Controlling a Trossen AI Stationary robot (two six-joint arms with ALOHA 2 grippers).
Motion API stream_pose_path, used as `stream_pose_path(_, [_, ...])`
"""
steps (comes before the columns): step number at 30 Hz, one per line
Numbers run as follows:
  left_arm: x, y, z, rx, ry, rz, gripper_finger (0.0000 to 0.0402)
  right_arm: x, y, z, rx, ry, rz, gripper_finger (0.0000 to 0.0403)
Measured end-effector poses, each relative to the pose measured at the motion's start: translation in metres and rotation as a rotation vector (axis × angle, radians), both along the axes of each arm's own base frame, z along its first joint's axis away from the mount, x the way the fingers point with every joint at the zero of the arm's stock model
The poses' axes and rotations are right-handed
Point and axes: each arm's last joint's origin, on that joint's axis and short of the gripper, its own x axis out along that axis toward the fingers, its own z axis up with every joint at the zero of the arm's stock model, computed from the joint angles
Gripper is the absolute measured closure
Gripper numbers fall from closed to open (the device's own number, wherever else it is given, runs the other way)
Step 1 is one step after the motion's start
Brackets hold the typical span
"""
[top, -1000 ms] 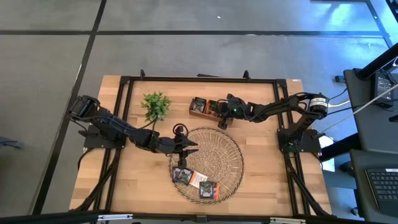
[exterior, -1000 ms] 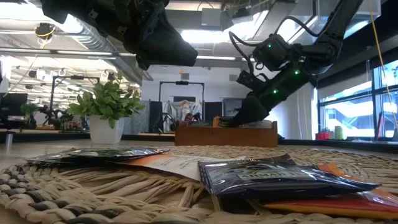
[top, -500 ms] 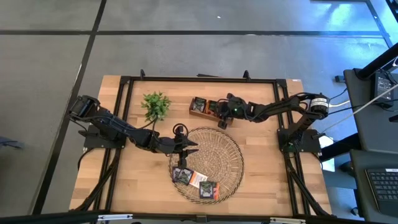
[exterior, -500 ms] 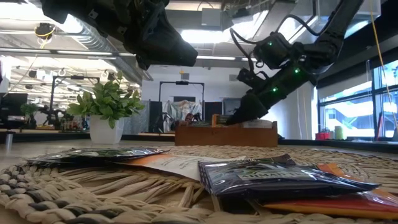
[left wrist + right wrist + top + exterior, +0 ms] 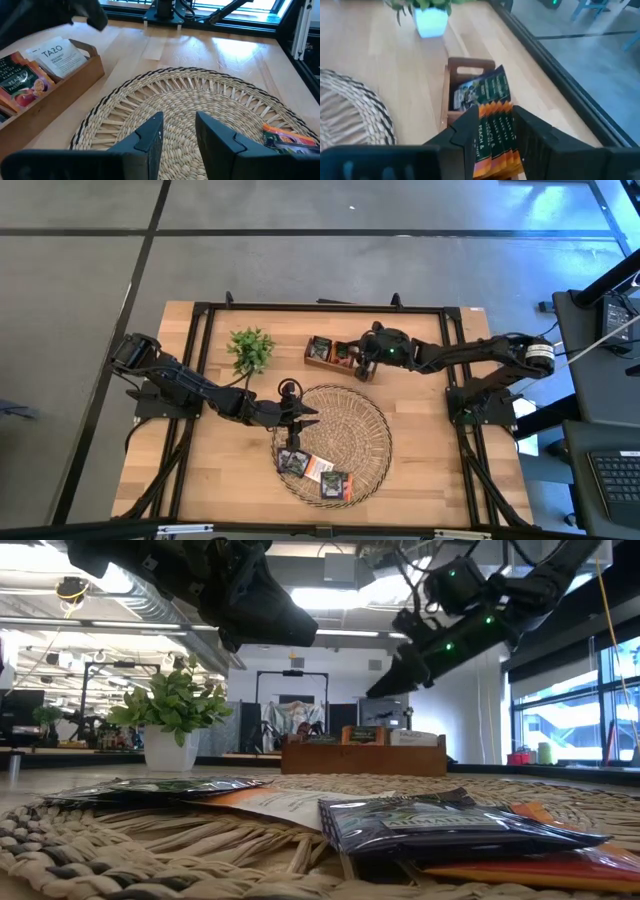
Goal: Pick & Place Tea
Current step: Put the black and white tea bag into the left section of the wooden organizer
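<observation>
Several tea sachets (image 5: 318,472) lie flat on the near part of the round woven tray (image 5: 365,430); the low view shows a dark one (image 5: 440,820) resting on orange ones. More sachets stand upright in the wooden box (image 5: 335,352): orange ones (image 5: 492,137), a dark one (image 5: 480,90) and a white one (image 5: 57,55). My right gripper (image 5: 495,111) hangs open above the box, over the orange sachets, holding nothing. My left gripper (image 5: 179,120) stands open and empty above the tray's left part (image 5: 305,416).
A small green plant in a white pot (image 5: 250,348) stands left of the box at the table's far side. A black frame (image 5: 200,360) runs around the table. The tray's far and right parts (image 5: 200,90) are bare weave.
My right gripper has risen out of the wooden box and now hangs well above it, its tip tipped less steeply down. The sachets in the box stay upright. My left arm has kept still.
</observation>
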Motion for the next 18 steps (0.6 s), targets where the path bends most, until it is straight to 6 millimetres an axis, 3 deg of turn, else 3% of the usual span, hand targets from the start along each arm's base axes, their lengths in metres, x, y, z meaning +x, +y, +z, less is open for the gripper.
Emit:
stream_pose_path(4, [0.0, 0.0, 0.0, -0.002, 0.001, -0.003, 0.0292, -0.003, 0.008, 0.01, 0.037, -0.032, 0.02, 0.0282])
stream_pose_path(12, [-0.002, -0.007, -0.004, -0.19, 0.064, -0.145, 0.0292, 0.001, 0.054, 0.018, 0.209, -0.075, 0.478, 0.0282])
stream_pose_path(18, [-0.008, -0.023, -0.005, -0.278, 0.102, -0.27, 0.0292, 0.005, 0.086, 0.013, 0.265, -0.049, 0.606, 0.0282])
